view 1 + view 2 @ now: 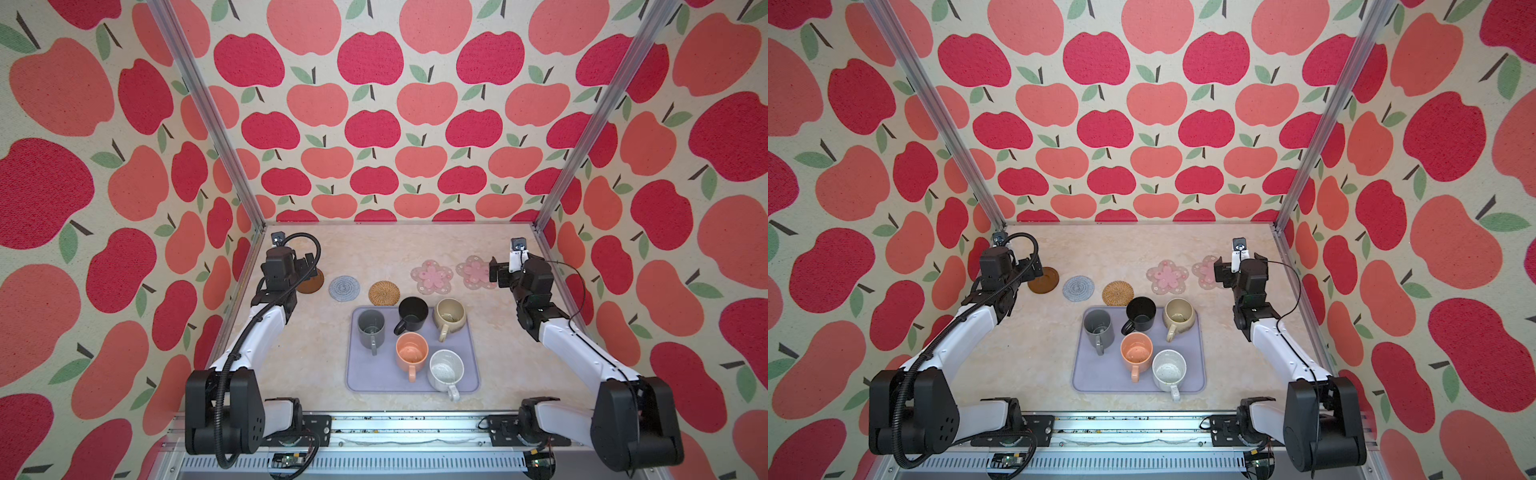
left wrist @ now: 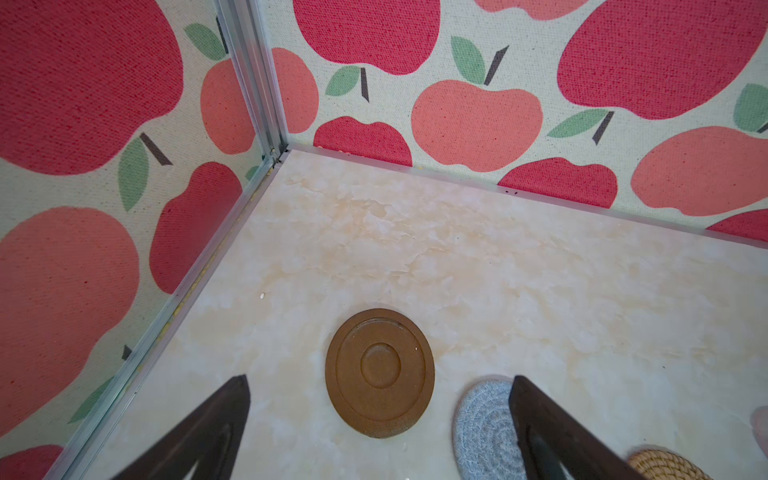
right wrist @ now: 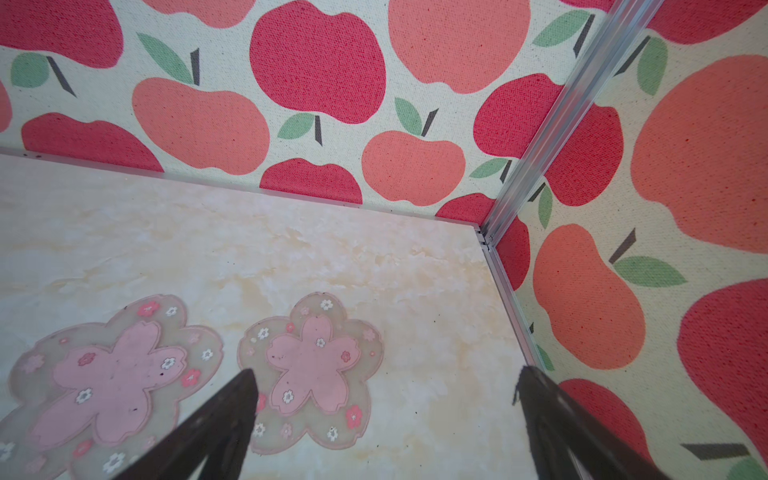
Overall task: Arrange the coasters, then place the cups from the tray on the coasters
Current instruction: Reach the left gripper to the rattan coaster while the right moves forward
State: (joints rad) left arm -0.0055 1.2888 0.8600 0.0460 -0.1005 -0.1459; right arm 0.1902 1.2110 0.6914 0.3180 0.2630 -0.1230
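Observation:
Five coasters lie in a row behind the tray (image 1: 370, 380): dark brown (image 1: 312, 286), grey crocheted (image 1: 344, 288), rattan (image 1: 384, 293) and two pink flowers (image 1: 432, 276) (image 1: 473, 271). On the tray stand the grey (image 1: 371, 328), black (image 1: 412, 313), beige (image 1: 450, 316), peach (image 1: 411, 353) and speckled white (image 1: 446, 370) cups. My left gripper (image 2: 380, 377) hangs open above the brown coaster (image 2: 374, 407), holding nothing. Over the outer flower coaster (image 3: 311, 365) my right gripper (image 3: 386, 369) is open too, and empty.
The left metal corner post (image 2: 249, 83) and side wall stand close to the left gripper; the right post (image 3: 552, 124) stands close to the right gripper. Bare marble tabletop (image 1: 374, 249) stretches behind the coasters to the back wall.

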